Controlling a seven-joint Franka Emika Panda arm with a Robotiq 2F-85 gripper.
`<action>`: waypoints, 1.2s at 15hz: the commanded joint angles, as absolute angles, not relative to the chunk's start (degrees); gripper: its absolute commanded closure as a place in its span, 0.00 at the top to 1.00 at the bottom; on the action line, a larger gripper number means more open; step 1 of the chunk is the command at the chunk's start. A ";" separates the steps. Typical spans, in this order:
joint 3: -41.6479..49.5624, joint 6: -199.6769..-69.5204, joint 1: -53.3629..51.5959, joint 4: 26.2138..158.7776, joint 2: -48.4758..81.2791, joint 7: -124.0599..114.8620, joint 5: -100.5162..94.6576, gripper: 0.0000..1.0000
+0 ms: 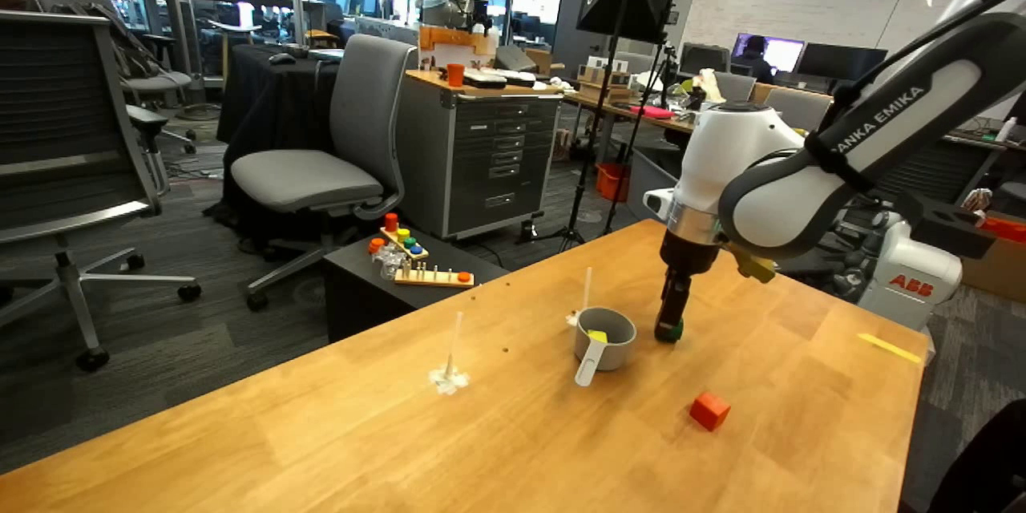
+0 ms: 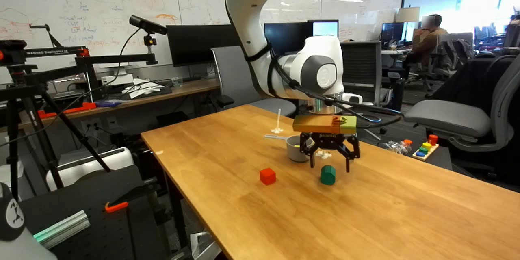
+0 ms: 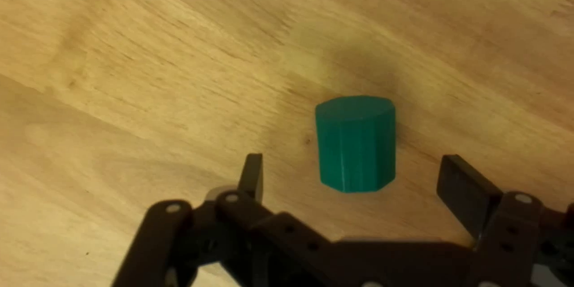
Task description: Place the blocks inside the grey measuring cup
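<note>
The green block point(image 3: 356, 148), a many-sided prism, stands on the wooden table. Above it my gripper point(image 3: 351, 158) points down with jaws wide apart, one finger to either side in the wrist view and a gap at both sides. In an exterior view the gripper point(image 1: 668, 333) mostly covers the green block point(image 1: 678, 330). The grey measuring cup point(image 1: 616, 357) is upright beside the gripper, its handle sticking out sideways. Inside it lies the yellow block point(image 1: 597, 335), also glimpsed over the rim in an exterior view. A red block point(image 2: 267, 176) sits apart on the table in both exterior views.
Two thin clear upright sticks are fixed to the table on white blobs: one stick point(image 1: 587, 288) right behind the cup, another stick point(image 1: 458, 341) farther off. A multicoloured toy pile point(image 1: 409, 244) rests on a low black stand beyond the table edge.
</note>
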State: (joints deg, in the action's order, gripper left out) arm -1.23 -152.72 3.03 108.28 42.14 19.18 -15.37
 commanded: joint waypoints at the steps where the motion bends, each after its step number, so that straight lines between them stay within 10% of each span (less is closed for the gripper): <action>1: -0.29 -152.94 1.74 107.07 43.23 18.19 -15.75 1.00; 2: -0.25 -152.93 1.70 107.05 43.30 18.05 -15.69 0.75; 10: -0.54 -152.34 2.52 106.44 43.48 18.58 -15.07 0.18; 18: -2.84 -152.25 2.65 105.63 41.00 19.19 -13.99 0.18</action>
